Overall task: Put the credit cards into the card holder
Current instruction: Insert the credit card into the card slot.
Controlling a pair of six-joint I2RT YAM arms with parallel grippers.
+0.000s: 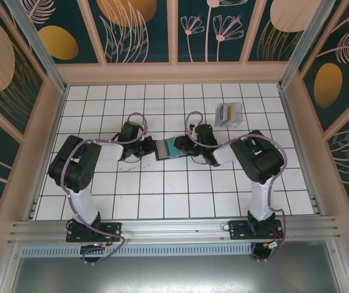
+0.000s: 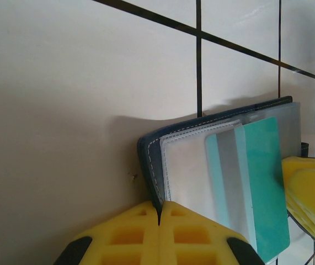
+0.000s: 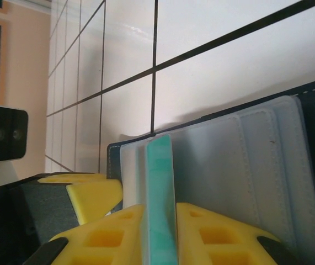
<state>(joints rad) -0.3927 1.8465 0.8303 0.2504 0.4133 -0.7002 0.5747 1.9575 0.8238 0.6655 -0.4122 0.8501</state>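
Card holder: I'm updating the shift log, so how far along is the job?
Done: the holder lies open, its edge pinched by the left hand. In hand: the right hand holds a teal card partway into a sleeve. Left: more cards stand in the rack.

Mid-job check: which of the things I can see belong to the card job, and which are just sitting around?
Job:
- card holder, pinched by the left gripper
- teal card, between the fingers of the right gripper
- more cards, standing in the rack

Lying about:
- clear rack itself
- tiled table
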